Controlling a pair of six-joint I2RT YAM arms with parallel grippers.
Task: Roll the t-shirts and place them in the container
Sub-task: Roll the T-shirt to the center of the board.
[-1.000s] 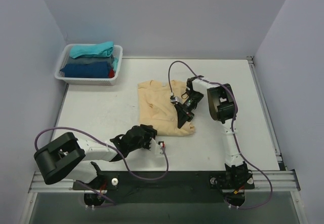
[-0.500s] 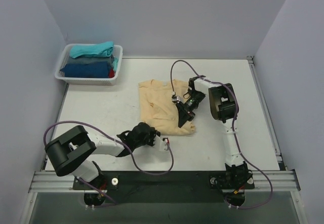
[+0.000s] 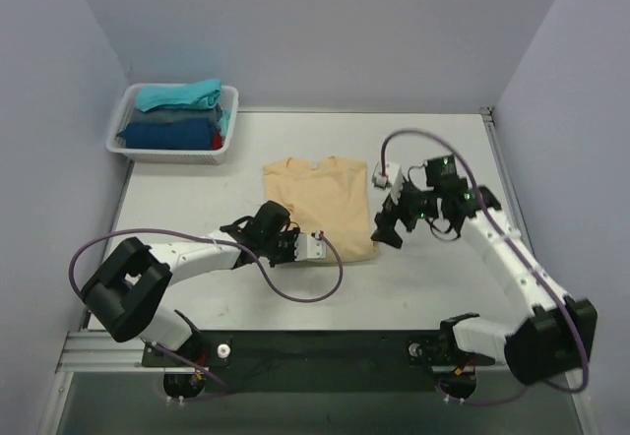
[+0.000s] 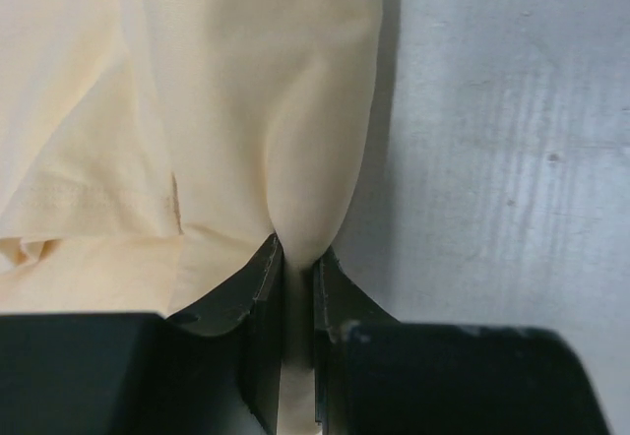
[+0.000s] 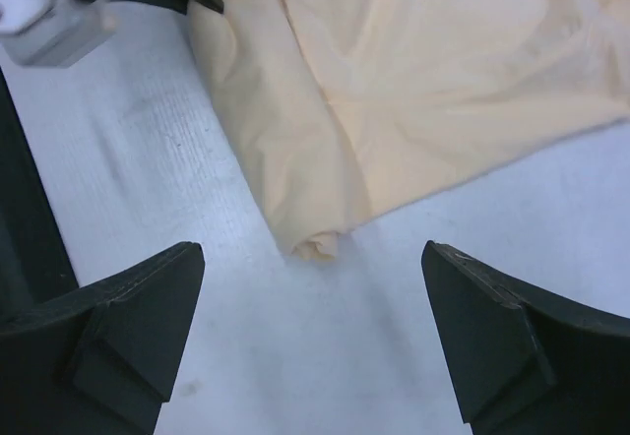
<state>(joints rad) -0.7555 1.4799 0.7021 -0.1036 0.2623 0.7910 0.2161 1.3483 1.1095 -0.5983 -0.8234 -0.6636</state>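
Near mid-frame on the worktop (image 3: 197, 209), the left gripper (image 4: 298, 268) pinches only a thin fold at the lower edge of the tan t-shirt (image 3: 320, 199) while the right gripper (image 3: 387, 230) gapes wide and empty beside it, so a one-sided roll may skew the cloth or pull it free.

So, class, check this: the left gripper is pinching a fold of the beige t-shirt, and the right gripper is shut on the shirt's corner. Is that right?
Not quite. The left gripper does pinch a fold of the beige t-shirt, but the right gripper is open, its jaws spread wide and gripping nothing. The right wrist view shows it.
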